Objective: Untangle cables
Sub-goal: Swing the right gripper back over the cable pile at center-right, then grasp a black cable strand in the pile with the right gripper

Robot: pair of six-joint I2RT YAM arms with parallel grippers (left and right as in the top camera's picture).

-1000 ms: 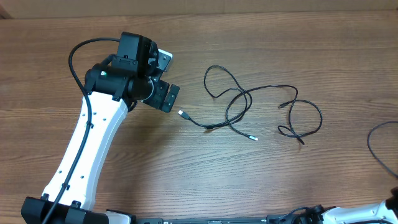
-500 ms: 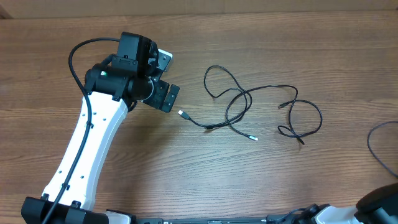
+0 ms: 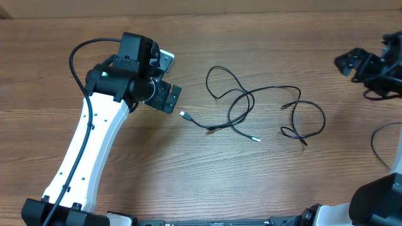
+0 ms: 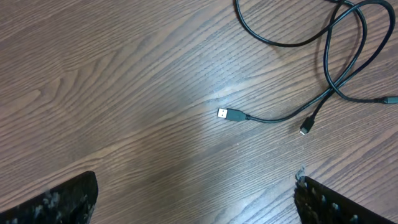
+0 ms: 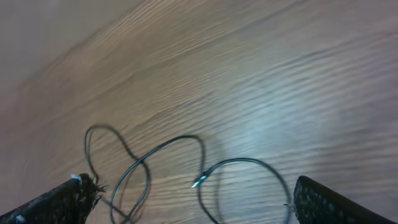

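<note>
1. The cables (image 3: pixel 250 94) lie in a loose tangle of crossing loops on the middle of the wooden table (image 3: pixel 282 188), between the two arms.
2. A flat silvery plug (image 3: pixel 184 115) points toward the left arm; a smaller plug (image 3: pixel 255 139) lies nearer the front edge.
3. The left gripper (image 4: pixel 194 180) hangs over bare wood just left of the flat plug, fingers spread wide and holding nothing.
4. The right gripper (image 5: pixel 193 180) is up at the far right, well apart from the tangle, with its fingers also wide apart and empty.
5. In the blurred right wrist view, one cable tip (image 5: pixel 196 183) looks teal.
</note>
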